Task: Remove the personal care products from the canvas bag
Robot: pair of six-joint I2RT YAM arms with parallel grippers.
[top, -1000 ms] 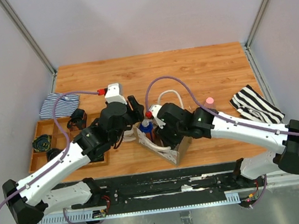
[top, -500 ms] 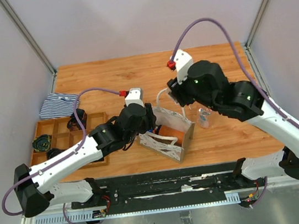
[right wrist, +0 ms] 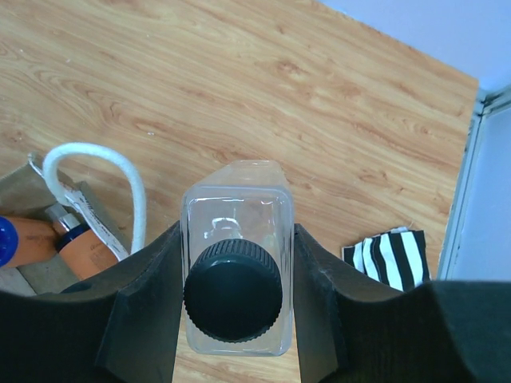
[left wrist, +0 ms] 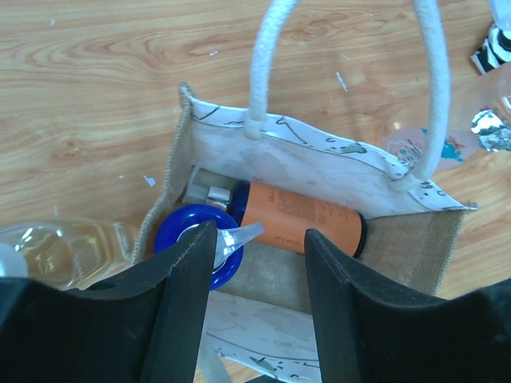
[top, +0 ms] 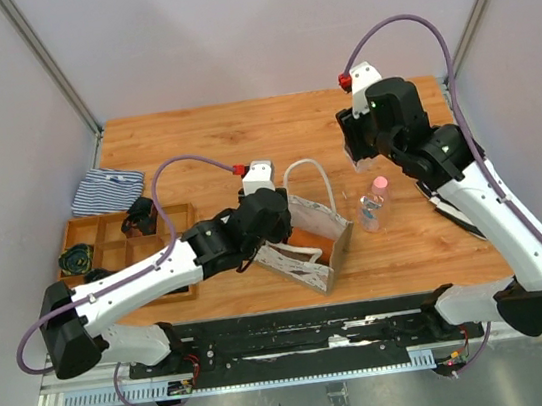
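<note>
The right claw [right wrist: 235, 307] grips a black-capped bottle [right wrist: 237, 215]; the left claw [left wrist: 259, 295] hangs spread over the bag [left wrist: 319, 171], its rope handle [left wrist: 263, 64] upright just beyond.

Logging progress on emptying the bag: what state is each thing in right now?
Off-white canvas bag with rope handles, open, bottles inside.
Amber-orange plastic bottle, lying sideways in bag.
Clear pink-capped plastic bottle, upright on table, outside bag.
Clear black-capped plastic bottle, gripped, held above table.
Left end effector, open above bag.
Right end effector, shut on black-capped bottle.
</note>
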